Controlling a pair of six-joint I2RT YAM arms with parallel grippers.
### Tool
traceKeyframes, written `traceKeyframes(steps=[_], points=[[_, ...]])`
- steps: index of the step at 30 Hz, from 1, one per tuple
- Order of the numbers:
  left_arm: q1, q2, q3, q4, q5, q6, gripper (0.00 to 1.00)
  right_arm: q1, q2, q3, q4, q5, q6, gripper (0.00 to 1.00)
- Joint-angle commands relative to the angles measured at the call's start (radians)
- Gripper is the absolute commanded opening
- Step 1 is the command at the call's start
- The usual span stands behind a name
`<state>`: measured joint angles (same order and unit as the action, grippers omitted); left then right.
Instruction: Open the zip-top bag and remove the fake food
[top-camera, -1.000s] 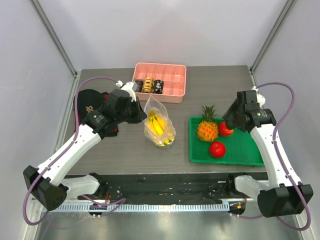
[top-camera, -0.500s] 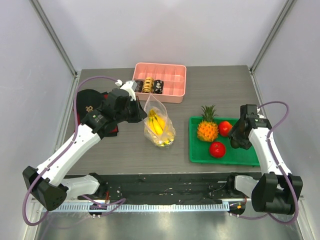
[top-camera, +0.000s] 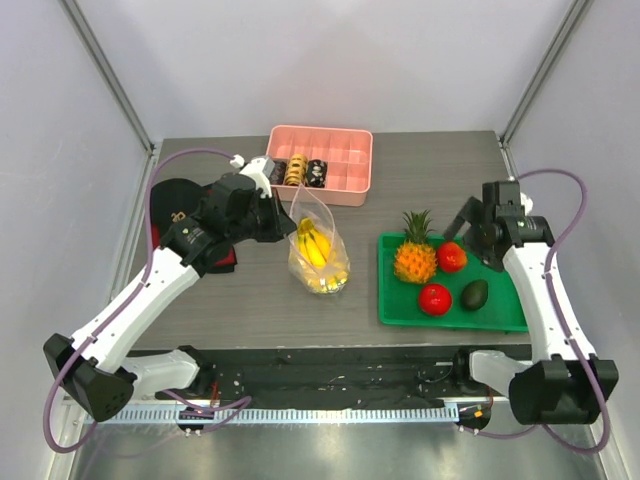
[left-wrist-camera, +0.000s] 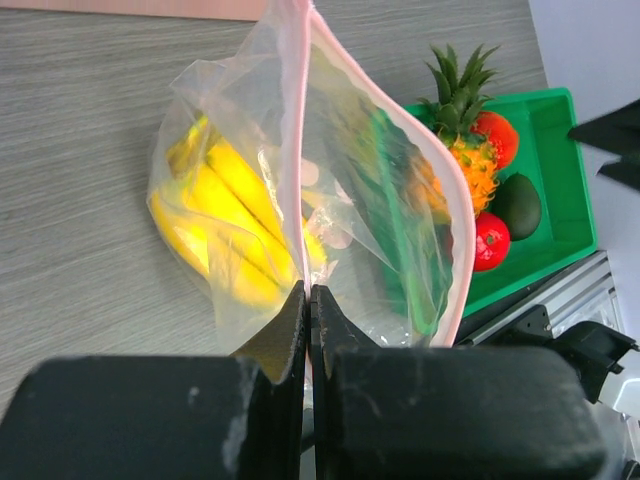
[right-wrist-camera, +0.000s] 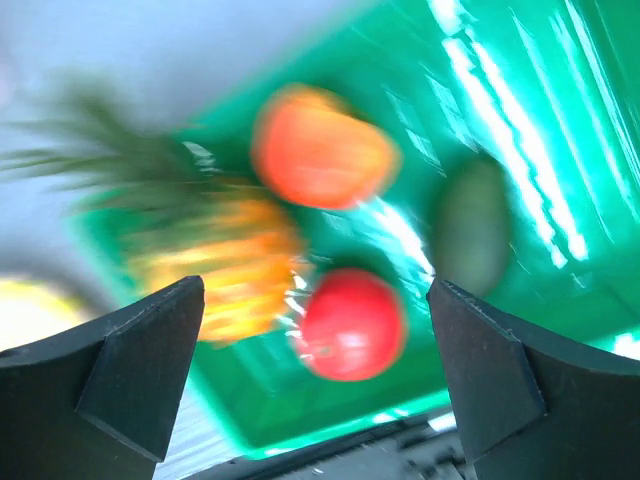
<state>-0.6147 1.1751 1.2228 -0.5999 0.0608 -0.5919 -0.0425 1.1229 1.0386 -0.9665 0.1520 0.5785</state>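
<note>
Two tools: left tool (left-wrist-camera: 307, 296) clamps the zip-top bag (left-wrist-camera: 385, 190), right tool (right-wrist-camera: 312, 300) spread apart.

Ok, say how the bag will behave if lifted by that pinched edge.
The bag looks thin and crinkled, so it will probably sag rather than hold shape. The bananas sit deep inside, so that end will likely hang lowest. The left claw pinches only a thin edge, which may slip.

The avocado (top-camera: 474, 294) now lies on the green tray (top-camera: 500, 318), and the right tool (top-camera: 458, 225) has lifted away.
</note>
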Motion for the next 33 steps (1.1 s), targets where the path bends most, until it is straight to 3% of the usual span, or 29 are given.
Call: traceKeyframes(steps=[1, 12, 15, 16, 19, 23, 28, 33], points=[[0.004, -0.003, 0.053, 0.022, 0.024, 0.020, 0.00, 0.188, -0.022, 0.224, 0.026, 0.000, -0.002, 1.00], [0.004, 0.006, 0.069, 0.023, 0.039, 0.014, 0.00, 0.648, 0.225, 0.629, 0.199, -0.101, 0.027, 0.99], [0.004, 0.008, 0.069, 0.031, 0.040, 0.009, 0.00, 0.749, 0.302, 0.690, 0.241, -0.111, 0.027, 0.93], [0.004, 0.009, 0.067, 0.032, 0.042, 0.009, 0.00, 0.769, 0.322, 0.716, 0.250, -0.111, 0.032, 0.89], [0.004, 0.015, 0.078, 0.031, 0.042, 0.006, 0.00, 0.809, 0.409, 0.793, 0.235, -0.138, 0.061, 0.48], [0.004, 0.024, 0.092, 0.034, 0.037, 0.001, 0.00, 0.840, 0.494, 0.879, 0.163, -0.092, 0.075, 0.32], [0.004, 0.040, 0.113, 0.038, 0.037, -0.009, 0.00, 0.852, 0.514, 0.856, 0.115, -0.084, 0.106, 0.13], [0.004, 0.051, 0.122, 0.051, 0.048, -0.022, 0.00, 0.863, 0.545, 0.813, 0.075, -0.060, 0.113, 0.05]])
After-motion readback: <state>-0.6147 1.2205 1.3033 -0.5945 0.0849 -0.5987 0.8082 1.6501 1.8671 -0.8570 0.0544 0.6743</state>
